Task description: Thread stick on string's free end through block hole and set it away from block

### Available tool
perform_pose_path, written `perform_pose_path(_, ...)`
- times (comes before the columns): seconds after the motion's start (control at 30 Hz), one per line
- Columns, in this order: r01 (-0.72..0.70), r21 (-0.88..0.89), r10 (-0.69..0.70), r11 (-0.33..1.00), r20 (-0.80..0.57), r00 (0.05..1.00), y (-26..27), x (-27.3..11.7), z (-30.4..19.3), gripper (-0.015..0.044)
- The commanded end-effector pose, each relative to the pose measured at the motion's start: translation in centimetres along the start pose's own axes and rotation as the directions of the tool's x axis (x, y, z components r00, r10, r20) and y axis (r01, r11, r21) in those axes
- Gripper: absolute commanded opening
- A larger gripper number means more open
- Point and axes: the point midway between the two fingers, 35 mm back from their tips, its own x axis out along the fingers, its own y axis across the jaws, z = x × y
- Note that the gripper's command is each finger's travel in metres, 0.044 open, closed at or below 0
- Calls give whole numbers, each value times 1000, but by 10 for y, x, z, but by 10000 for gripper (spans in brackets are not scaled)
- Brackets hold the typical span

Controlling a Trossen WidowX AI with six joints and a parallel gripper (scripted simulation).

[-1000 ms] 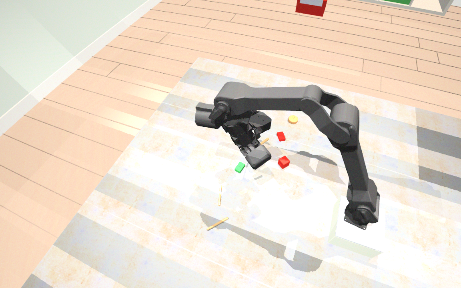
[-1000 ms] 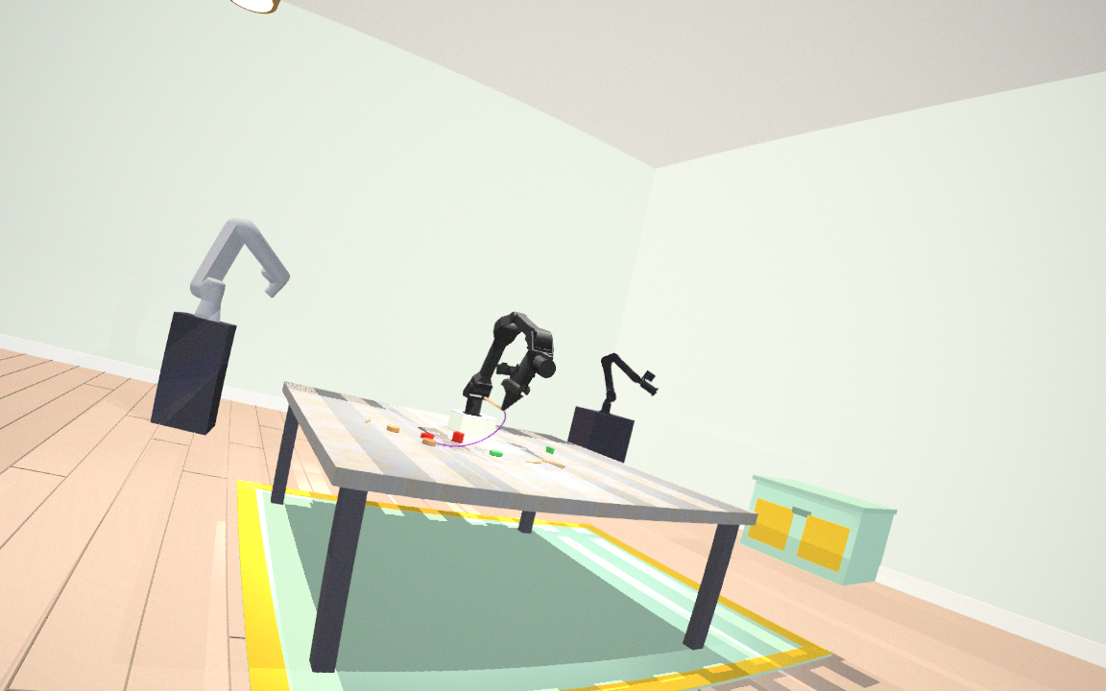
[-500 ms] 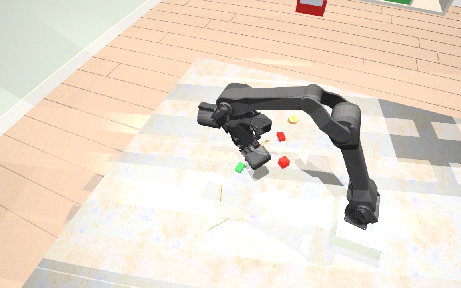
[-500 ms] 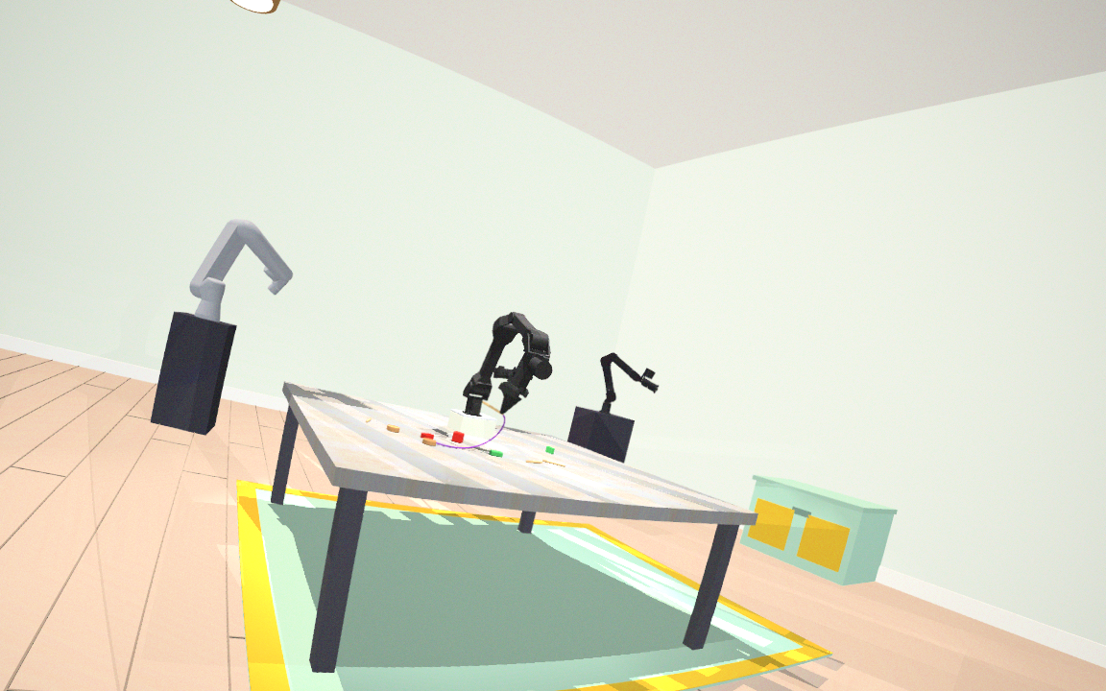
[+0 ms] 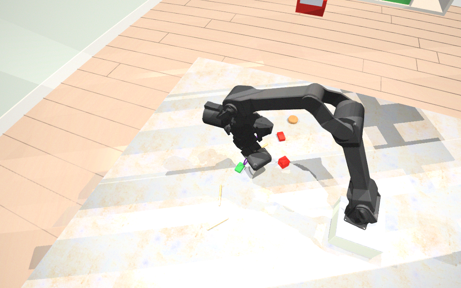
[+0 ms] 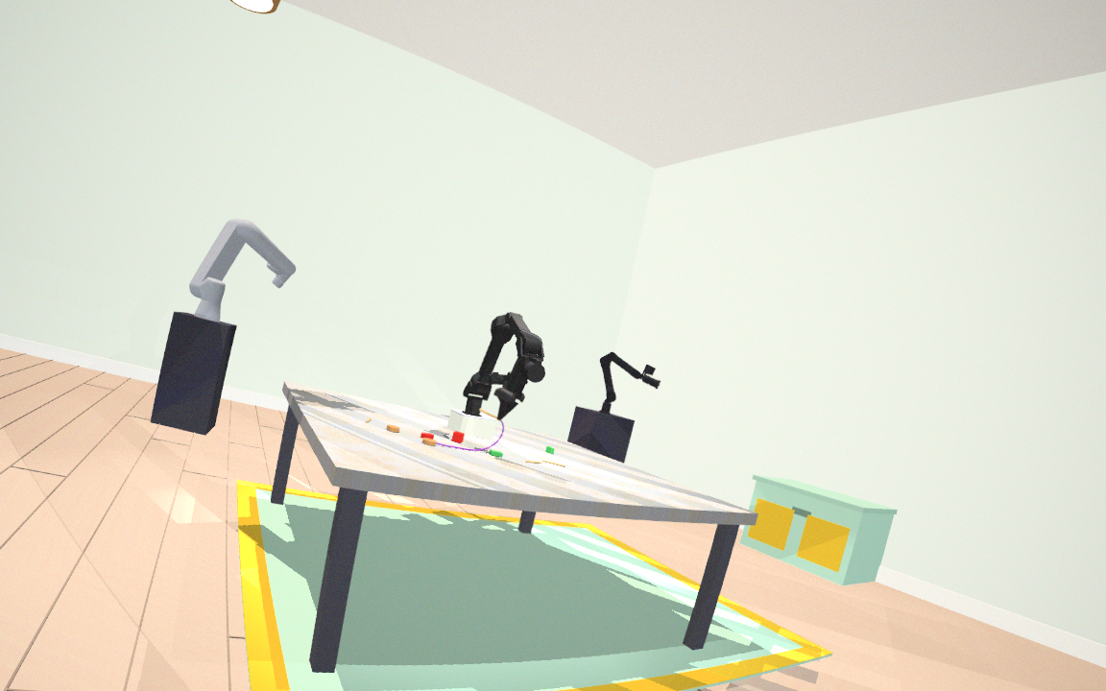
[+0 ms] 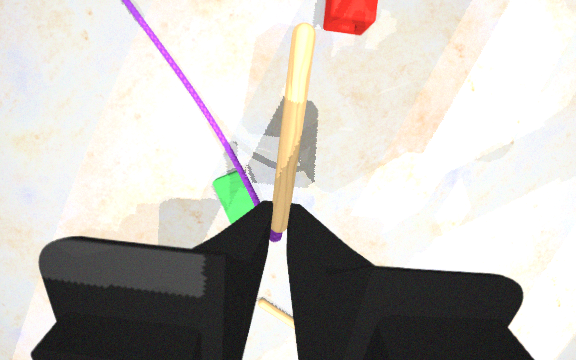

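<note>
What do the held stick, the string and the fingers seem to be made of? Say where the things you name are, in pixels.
Held stick [image 7: 295, 100]: wood, smooth, perhaps lightly varnished; pale tan with faint lengthwise grain.
String [image 7: 185, 82]: braided fibre, perhaps synthetic, slightly glossy; bright purple with a fine woven pattern.
Fingers: matte black plastic or coated metal; plain dark surfaces leave it open.

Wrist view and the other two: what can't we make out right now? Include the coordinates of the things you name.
- Hole in the larger red block [image 5: 283, 162] [image 6: 457, 437] [image 7: 350, 15]: top and exterior, too small to settle; wrist, block cut off by the upper edge.
- Purple string [image 5: 245, 161] [image 6: 502, 432] [image 7: 183, 80]: top, mostly behind the gripper [image 7: 278, 220]; wrist, far end cut off.
- Held stick's [image 7: 293, 135] grip: top, hidden by the jaws.
</note>
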Motion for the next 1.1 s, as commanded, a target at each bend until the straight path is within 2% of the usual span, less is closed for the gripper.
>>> perform_pose_path(0.0,2,-2,-2,1000,-21,1000,-1,4,1,0)
perform_pose_path(1.07,-16,-15,13,1000,-186,982,5,45,7,0)
